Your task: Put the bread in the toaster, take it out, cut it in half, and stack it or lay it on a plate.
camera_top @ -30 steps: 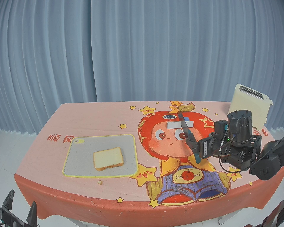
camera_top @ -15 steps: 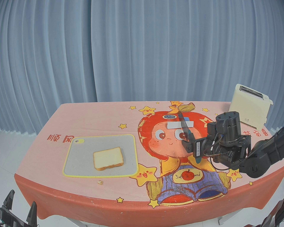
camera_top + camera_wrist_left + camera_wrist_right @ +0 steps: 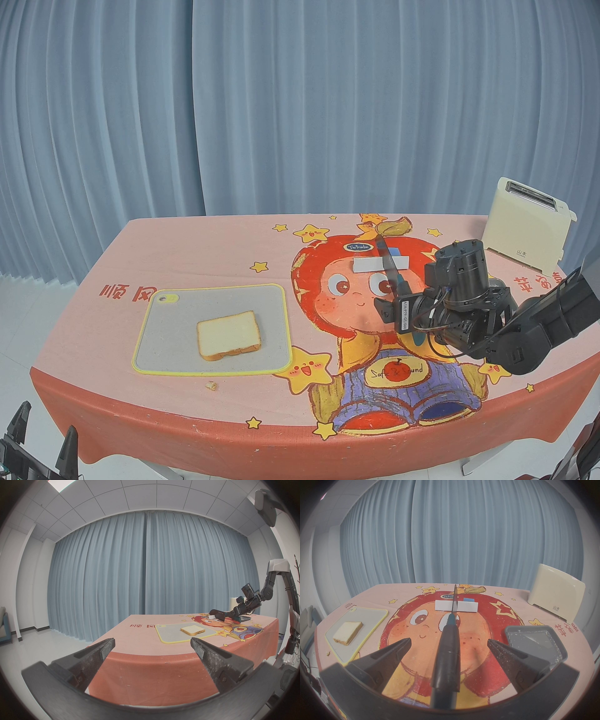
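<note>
The right gripper (image 3: 449, 642) hangs low over the table (image 3: 187, 256), well to the right of the cutting board (image 3: 169, 337). Its fingers (image 3: 389, 658) are spread wide, one on each side of the dark handle of the knife (image 3: 450, 630). A gap shows on both sides, so they straddle the handle without clasping it. The knife's blade lies across a small white rest (image 3: 468, 606) and points away from the gripper. The bread (image 3: 229, 335) lies flat on the cutting board, somewhat right of its middle. A grey tray (image 3: 537, 642) sits on the far side of the knife from the board, and the toaster (image 3: 528, 226) stands farther right still. The left gripper (image 3: 152, 644) is off the table's near edge, above the board's level, fingers wide apart and holding nothing.
</note>
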Motion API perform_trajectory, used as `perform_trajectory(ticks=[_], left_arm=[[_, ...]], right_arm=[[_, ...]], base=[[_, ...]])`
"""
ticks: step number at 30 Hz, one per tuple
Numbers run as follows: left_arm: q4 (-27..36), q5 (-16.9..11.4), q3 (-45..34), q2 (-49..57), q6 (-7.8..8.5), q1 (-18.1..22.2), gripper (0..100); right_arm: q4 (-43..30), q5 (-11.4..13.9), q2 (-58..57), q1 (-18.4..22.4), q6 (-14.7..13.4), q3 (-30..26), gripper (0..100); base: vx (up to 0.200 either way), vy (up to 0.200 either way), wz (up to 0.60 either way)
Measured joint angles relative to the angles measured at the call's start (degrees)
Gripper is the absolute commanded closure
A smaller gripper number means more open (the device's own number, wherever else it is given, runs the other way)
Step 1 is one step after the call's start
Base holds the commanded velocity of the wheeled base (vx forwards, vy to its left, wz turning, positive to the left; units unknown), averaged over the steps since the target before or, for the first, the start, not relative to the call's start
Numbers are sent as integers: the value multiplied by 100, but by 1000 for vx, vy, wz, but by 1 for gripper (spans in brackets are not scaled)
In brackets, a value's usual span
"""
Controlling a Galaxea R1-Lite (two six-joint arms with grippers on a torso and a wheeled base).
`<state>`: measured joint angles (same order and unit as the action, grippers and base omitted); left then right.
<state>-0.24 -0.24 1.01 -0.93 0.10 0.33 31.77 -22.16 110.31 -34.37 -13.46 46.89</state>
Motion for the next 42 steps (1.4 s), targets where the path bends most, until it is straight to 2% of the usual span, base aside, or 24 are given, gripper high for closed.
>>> perform_trajectory(ticks=[13, 14, 21, 33, 42], left_arm=[[0, 0, 0, 0, 0, 0, 0], [0, -2, 0, 0, -2, -2, 0], [2, 0, 0, 0, 0, -2, 0], [0, -2, 0, 0, 0, 0, 0], [0, -2, 0, 0, 0, 0, 0]], right_arm=[[13, -17, 154, 55, -15, 22, 0], [15, -17, 160, 52, -13, 22, 100], [0, -22, 201, 2, -222, 79, 100], [-22, -30, 73, -26, -222, 123, 100], [-27, -11, -561, -46, -167, 74, 100]], base=[[0, 0, 0], [0, 0, 0], [0, 0, 0], [0, 0, 0], [0, 0, 0]])
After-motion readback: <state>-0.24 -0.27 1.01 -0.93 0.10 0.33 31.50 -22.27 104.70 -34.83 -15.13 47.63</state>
